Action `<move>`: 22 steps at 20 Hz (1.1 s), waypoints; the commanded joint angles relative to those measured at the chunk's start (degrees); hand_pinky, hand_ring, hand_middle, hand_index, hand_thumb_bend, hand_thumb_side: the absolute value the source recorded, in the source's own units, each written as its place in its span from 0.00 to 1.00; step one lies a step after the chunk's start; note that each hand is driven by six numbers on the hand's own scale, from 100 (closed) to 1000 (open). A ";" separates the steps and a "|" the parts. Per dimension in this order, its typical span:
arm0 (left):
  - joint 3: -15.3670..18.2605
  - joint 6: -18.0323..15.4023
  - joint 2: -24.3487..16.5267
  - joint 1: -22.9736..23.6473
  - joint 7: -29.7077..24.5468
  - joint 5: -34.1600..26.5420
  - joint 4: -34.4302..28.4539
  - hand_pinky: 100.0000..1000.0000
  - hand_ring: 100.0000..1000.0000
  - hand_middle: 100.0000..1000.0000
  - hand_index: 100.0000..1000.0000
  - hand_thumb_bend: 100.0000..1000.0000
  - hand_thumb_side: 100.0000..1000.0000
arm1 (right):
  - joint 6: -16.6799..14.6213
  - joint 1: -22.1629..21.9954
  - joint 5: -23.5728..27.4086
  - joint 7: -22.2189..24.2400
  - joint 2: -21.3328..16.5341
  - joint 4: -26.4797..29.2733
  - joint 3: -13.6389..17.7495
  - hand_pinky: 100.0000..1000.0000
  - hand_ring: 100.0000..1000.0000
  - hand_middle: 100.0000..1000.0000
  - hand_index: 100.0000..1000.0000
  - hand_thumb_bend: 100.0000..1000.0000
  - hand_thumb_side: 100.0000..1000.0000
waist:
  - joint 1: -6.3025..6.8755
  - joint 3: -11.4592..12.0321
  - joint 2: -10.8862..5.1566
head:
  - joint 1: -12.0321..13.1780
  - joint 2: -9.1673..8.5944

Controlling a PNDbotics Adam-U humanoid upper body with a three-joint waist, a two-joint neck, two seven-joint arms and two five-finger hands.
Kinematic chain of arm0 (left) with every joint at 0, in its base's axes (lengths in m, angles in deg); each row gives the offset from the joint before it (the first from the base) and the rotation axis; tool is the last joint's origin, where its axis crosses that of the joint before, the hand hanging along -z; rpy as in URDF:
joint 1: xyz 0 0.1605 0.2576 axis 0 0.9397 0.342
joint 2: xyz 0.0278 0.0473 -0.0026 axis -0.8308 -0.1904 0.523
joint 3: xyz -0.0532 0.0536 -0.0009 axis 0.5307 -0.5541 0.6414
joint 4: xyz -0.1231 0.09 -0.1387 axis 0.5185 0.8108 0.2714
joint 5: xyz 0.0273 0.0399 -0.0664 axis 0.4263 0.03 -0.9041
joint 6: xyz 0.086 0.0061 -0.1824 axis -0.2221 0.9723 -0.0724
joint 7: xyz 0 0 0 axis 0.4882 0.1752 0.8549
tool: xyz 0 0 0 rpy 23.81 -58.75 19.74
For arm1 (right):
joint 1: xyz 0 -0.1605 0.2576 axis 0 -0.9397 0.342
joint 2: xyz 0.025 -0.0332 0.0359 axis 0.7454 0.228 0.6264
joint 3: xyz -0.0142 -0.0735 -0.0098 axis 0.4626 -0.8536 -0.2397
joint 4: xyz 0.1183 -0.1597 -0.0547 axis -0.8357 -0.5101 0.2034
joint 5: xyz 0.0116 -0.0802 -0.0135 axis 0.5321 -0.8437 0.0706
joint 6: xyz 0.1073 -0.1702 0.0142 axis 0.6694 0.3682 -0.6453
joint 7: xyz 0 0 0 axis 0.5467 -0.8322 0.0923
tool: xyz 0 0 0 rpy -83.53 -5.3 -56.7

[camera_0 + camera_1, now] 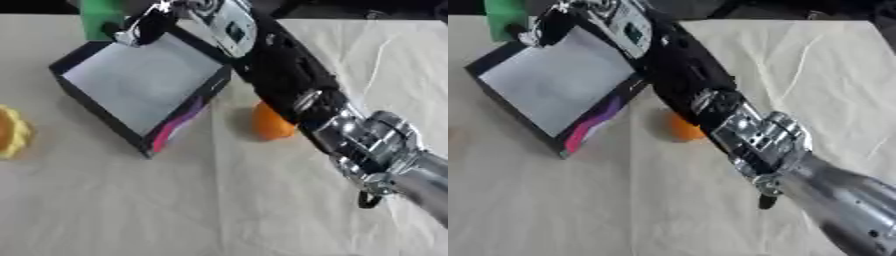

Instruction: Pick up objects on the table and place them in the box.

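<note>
From my station I see my right arm stretching diagonally from the near right corner to the far left, its black forearm and silver joints crossing the cream cloth-covered table. The right hand sits at the far edge of the shallow black cardboard box with a pale grey floor, over its far corner. Its fingers look curled downward there, and they have hold of a green block, though the hand is dark and blurred against the box rim.

The box lies askew on the far left part of the table, one corner pointing near, with a pink and purple stripe showing on its near right outer wall. Nothing that I can make out lies on its grey floor.

A small round orange fruit rests on the cloth just to the right of the box, partly hidden behind my forearm. A yellow ridged object shows at the left edge, well apart from the box. A green upright block is held in the right hand's fingers above the box's far corner.

My left hand shows in neither view.
</note>
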 commanded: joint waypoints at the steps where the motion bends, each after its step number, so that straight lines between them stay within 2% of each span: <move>1: -0.14 0.25 -1.05 0.12 -0.20 0.25 -0.17 0.81 0.74 0.73 0.83 0.00 0.74 | -0.96 0.40 -3.84 -1.62 1.12 -1.70 0.18 0.79 0.46 0.37 0.59 0.00 0.00 | -0.15 0.23 -1.31 | -0.47 -0.10; 10: -0.15 0.40 -1.32 1.10 -0.41 0.61 0.39 0.81 0.74 0.73 0.83 0.00 0.75 | -2.14 -1.51 -9.12 -3.64 1.82 -4.69 0.52 0.78 0.46 0.38 0.59 0.00 0.00 | -0.33 0.45 -0.96 | -0.31 -0.10; 14: -0.08 0.43 -1.28 1.32 -0.32 0.69 0.57 0.82 0.74 0.73 0.83 0.00 0.75 | -2.25 -1.68 -11.59 -3.37 1.73 -5.39 0.47 0.80 0.50 0.42 0.63 0.00 0.03 | -0.32 0.45 -0.75 | -0.45 -0.10; 16: -0.07 0.41 -1.27 1.34 -0.31 0.71 0.58 0.82 0.74 0.73 0.83 0.00 0.75 | -3.01 -1.72 -12.69 -2.28 1.76 -5.67 0.30 0.82 0.60 0.52 0.73 0.00 0.07 | -0.33 0.42 -0.72 | -0.62 -0.10; 19: -0.05 0.40 -1.21 1.32 -0.30 0.69 0.58 0.82 0.74 0.73 0.83 0.00 0.75 | -3.86 -1.57 -13.28 -1.10 1.73 -5.68 0.62 0.86 0.71 0.63 0.83 0.00 0.08 | -0.36 0.40 -0.74 | -0.73 -0.10; 22: -0.11 0.44 -1.19 1.33 -0.39 0.69 0.59 0.82 0.75 0.73 0.83 0.00 0.75 | -4.27 -1.32 -13.92 0.14 1.52 -5.51 0.71 0.92 0.81 0.73 0.91 0.00 0.02 | -0.44 0.40 -0.76 | -0.75 -0.10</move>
